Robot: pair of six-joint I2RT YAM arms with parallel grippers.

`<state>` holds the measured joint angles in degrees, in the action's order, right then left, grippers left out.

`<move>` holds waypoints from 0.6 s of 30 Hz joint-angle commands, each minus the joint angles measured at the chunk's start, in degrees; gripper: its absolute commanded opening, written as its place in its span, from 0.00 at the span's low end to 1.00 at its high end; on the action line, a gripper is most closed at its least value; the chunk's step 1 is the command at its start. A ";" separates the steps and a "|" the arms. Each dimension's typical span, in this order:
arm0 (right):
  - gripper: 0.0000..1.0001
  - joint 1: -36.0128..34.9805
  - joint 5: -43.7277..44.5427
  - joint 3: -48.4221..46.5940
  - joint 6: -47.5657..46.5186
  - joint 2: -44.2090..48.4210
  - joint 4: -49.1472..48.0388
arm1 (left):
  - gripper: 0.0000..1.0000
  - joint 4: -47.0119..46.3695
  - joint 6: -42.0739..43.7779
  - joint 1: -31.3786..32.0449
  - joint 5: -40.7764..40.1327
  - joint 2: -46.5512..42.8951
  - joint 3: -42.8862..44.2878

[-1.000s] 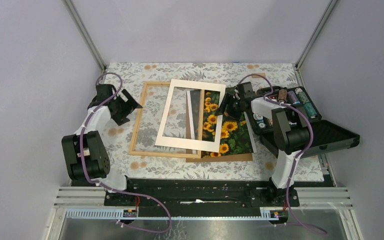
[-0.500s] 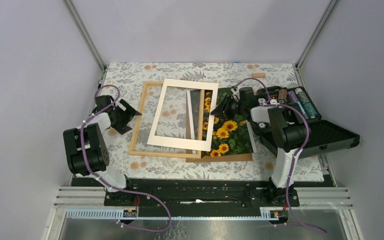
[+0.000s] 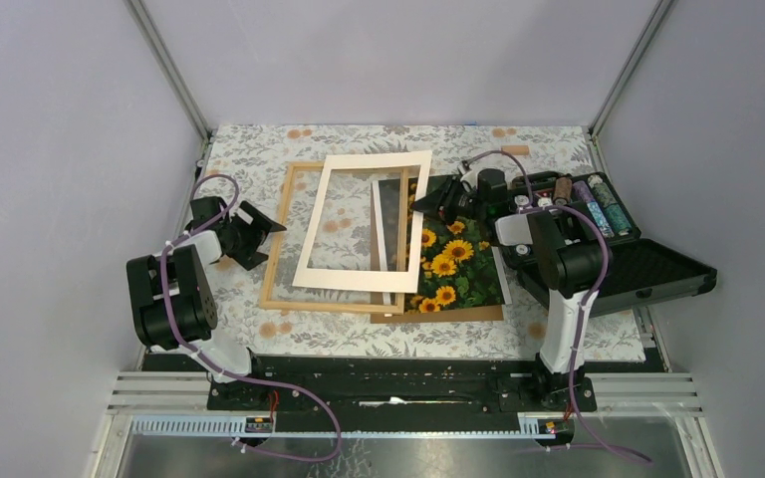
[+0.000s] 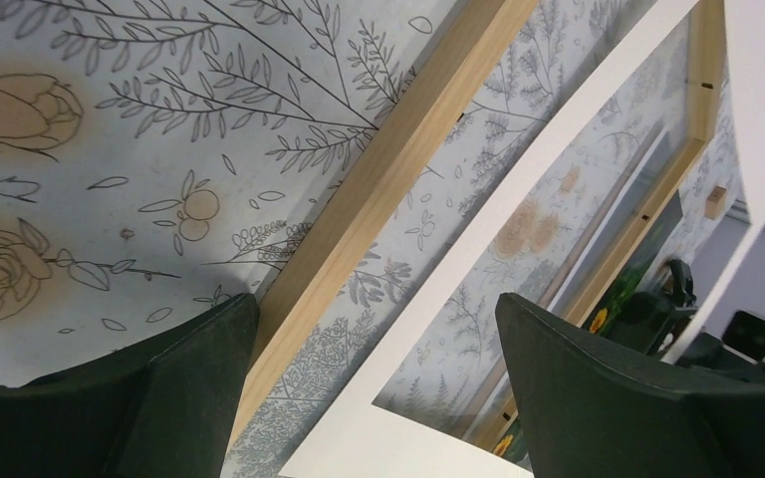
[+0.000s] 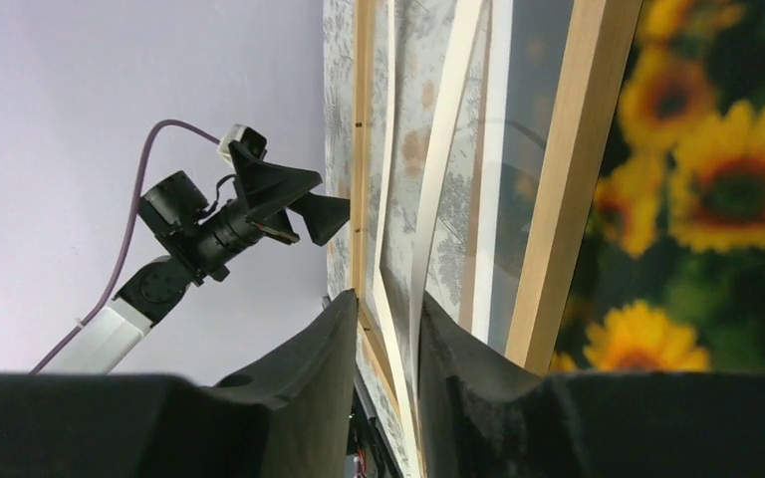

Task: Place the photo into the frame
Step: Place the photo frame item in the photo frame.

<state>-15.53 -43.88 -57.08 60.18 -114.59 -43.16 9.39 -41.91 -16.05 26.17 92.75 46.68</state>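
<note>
The photo (image 3: 458, 264) of sunflowers lies right of centre, its left part under the frame and the white mat. The light wooden frame (image 3: 309, 304) lies flat on the floral cloth. A white mat (image 3: 379, 160) rests slantwise over it. My right gripper (image 3: 426, 199) is closing on the mat's right edge. In the right wrist view the mat (image 5: 445, 159) runs between the fingers (image 5: 319, 368), beside the frame (image 5: 568, 189) and the photo (image 5: 717, 189). My left gripper (image 3: 265, 239) is open and holds nothing. In its wrist view it (image 4: 374, 349) spans the frame's left rail (image 4: 398, 169) and the mat's corner (image 4: 518, 209).
A brown backing board (image 3: 448, 315) shows under the photo's near edge. An open black case (image 3: 647, 269) with small items stands at the right, close to the right arm. A thin white strip (image 3: 379, 234) lies inside the frame. Grey walls enclose the table.
The right jaws have narrowed onto the mat's right edge and moved up and left. The mat has swung left with that side raised. The left gripper came down toward the table.
</note>
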 commanded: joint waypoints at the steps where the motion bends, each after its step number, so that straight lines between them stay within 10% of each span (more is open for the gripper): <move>1: 0.31 -2.71 -1.12 -2.62 3.16 -2.80 -3.86 | 0.94 -1.60 -0.45 0.07 3.16 1.27 -1.47; 7: 0.01 -2.47 -2.60 -5.38 6.05 -2.43 8.59 | 0.94 -0.50 0.46 0.09 3.67 0.68 0.52; 18: 0.00 -1.74 -7.89 -9.93 -5.95 -1.52 26.56 | 0.94 -0.50 1.77 -0.10 4.14 2.22 1.05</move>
<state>-17.43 -48.16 -64.34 59.48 -117.51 -22.96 9.30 -41.47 -16.05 29.02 93.51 46.85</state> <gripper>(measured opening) 0.018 0.941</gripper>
